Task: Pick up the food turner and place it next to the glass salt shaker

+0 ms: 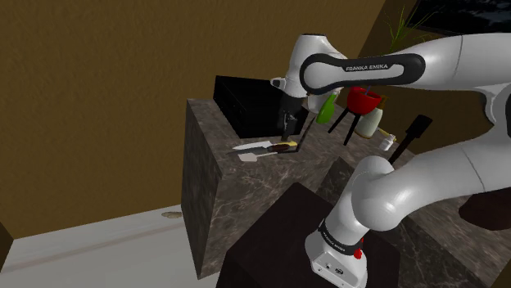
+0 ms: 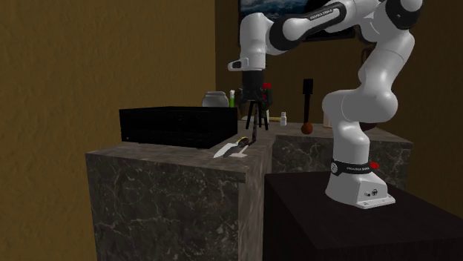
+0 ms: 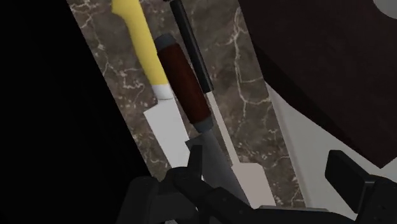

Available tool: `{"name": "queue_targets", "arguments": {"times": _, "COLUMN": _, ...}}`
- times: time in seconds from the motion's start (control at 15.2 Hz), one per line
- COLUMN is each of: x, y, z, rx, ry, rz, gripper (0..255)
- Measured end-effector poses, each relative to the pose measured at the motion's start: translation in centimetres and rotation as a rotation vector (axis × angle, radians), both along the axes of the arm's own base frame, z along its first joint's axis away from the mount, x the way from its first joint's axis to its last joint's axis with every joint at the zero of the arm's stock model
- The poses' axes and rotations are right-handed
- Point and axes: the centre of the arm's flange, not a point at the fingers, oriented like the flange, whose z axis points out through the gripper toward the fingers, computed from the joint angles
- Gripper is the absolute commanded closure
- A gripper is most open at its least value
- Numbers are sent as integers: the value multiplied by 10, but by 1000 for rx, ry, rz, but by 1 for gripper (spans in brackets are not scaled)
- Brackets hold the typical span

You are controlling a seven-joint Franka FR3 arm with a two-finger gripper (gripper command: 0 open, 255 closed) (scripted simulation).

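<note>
Dark, white-veined stone worktop with three utensils laid side by side under a black gripper.
A turner, with a thin black rod handle and a flat pale blade, lies on the strip between the matte black box and the worktop's edge facing the stand, nearest that edge. Right alongside it lies a knife with a rounded dark-red handle and grey blade, then a yellow-handled one with a white blade. The gripper hangs just above the handles, its fingers spread apart and clasping nothing.

Dark stone counter with pale veins and a slight polish, food turner with matt black handle and smooth pale blade, glossy red-brown knife handle, smooth yellow handle, glossy white arm
</note>
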Motion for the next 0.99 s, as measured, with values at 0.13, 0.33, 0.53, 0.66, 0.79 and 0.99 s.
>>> {"name": "queue_targets", "arguments": {"times": 0.13, "x": 4, "y": -5, "z": -26, "rx": -5, "ry": 7, "rz": 126, "gripper": 0}}
{"name": "queue_targets", "arguments": {"times": 0.33, "x": 22, "y": -10, "z": -58, "rx": -13, "ry": 18, "rz": 306, "gripper": 0}}
{"name": "queue_targets", "arguments": {"times": 0.53, "x": 23, "y": -10, "z": -80, "rx": -16, "ry": 21, "rz": 361, "gripper": 0}}
{"name": "queue_targets", "arguments": {"times": 0.66, "x": 23, "y": -12, "z": -91, "rx": -16, "ry": 21, "rz": 368, "gripper": 0}}
{"name": "queue_targets", "arguments": {"times": 0.79, "x": 24, "y": -12, "z": -102, "rx": -16, "ry": 20, "rz": 369, "gripper": 0}}
{"name": "queue_targets", "arguments": {"times": 0.99, "x": 24, "y": -13, "z": -109, "rx": -16, "ry": 20, "rz": 370, "gripper": 0}}
